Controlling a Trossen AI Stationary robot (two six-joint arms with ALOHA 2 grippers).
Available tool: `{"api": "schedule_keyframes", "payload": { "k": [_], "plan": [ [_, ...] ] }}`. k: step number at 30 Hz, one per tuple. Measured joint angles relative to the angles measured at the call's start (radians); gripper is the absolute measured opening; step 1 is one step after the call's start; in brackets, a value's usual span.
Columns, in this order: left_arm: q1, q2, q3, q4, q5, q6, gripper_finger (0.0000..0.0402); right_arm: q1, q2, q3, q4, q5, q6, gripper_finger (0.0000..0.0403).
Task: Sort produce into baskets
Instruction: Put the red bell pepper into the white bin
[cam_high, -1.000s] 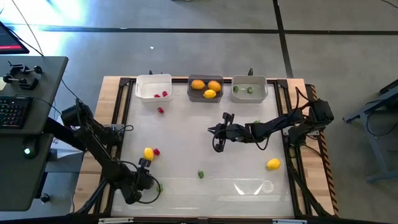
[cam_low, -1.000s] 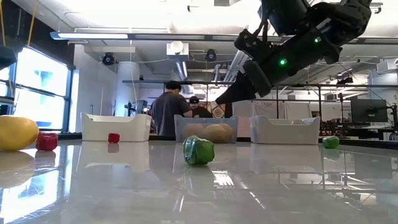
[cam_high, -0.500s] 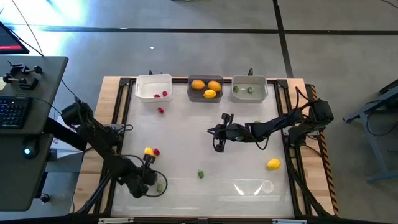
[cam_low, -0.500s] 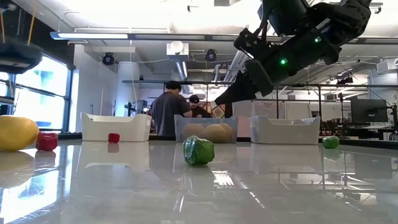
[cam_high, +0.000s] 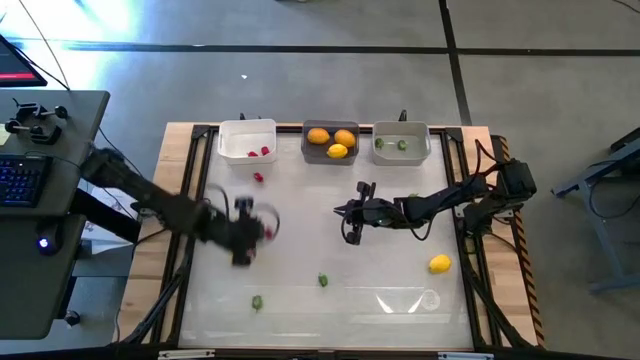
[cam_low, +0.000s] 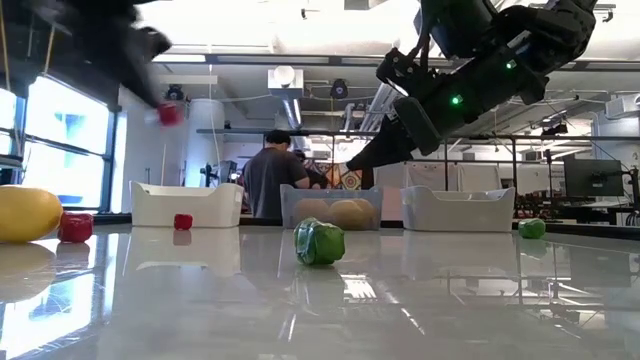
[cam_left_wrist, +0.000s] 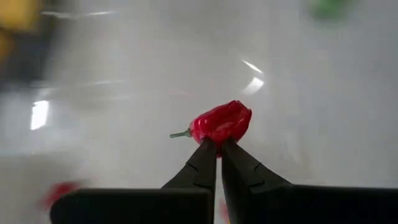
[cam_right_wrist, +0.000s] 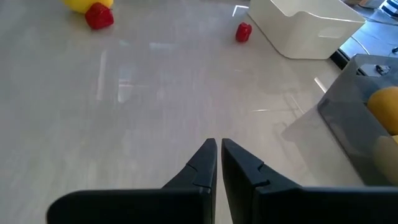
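Red pepper (cam_left_wrist: 221, 122) is pinched at the tips of the left gripper (cam_left_wrist: 218, 147), fingers clamped on its lower edge, stem sticking out sideways, so the long axis runs across the finger line. In the high view the left gripper (cam_high: 243, 238) sits blurred over the left-middle of the table (cam_high: 330, 245), off the surface; low view shows the red piece raised high in the air. Key relation: white basket (cam_high: 248, 141) lies straight beyond the gripper toward the far edge, left of the row, with two red bits already inside and one loose red bit (cam_high: 258, 177) just in front of it. Left arm is clearly nearer to that basket than the right. Next move likely a carry out to it, and release over the opening. Grip is only at the tip, could slip. Right gripper (cam_high: 349, 217) hovers mid-table, fingers closed on nothing. Dark grey basket (cam_high: 330, 143) with yellow and orange fruit and light grey basket (cam_high: 401, 144) with green bits sit farther right
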Motion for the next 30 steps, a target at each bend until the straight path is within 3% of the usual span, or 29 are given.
{"api": "schedule_keyframes", "payload": {
  "k": [3,6,12,17,22,30],
  "plan": [
    [0.171,-0.057,0.037,-0.052,-0.095,0.041,0.0000,0.000,0.000,0.000,-0.002,0.000,0.010,0.0016],
    [0.367,-0.104,0.060,-0.069,-0.128,0.151,0.0000,0.000,0.000,0.000,-0.006,0.000,0.025,0.0016],
    [0.759,-0.133,0.079,-0.034,-0.020,0.373,0.0000,0.000,0.000,0.000,-0.025,0.000,0.050,0.0016],
    [1.021,-0.074,0.079,-0.008,-0.002,0.498,0.0000,0.000,0.000,0.000,-0.027,0.000,0.050,0.0016],
    [1.176,0.030,0.079,0.061,0.083,0.551,0.0000,0.000,0.000,0.000,-0.027,0.001,0.050,0.0016],
    [1.294,0.241,0.079,0.137,0.109,0.583,0.0000,0.000,0.000,0.000,-0.034,0.001,0.050,0.0016]
  ]
}}
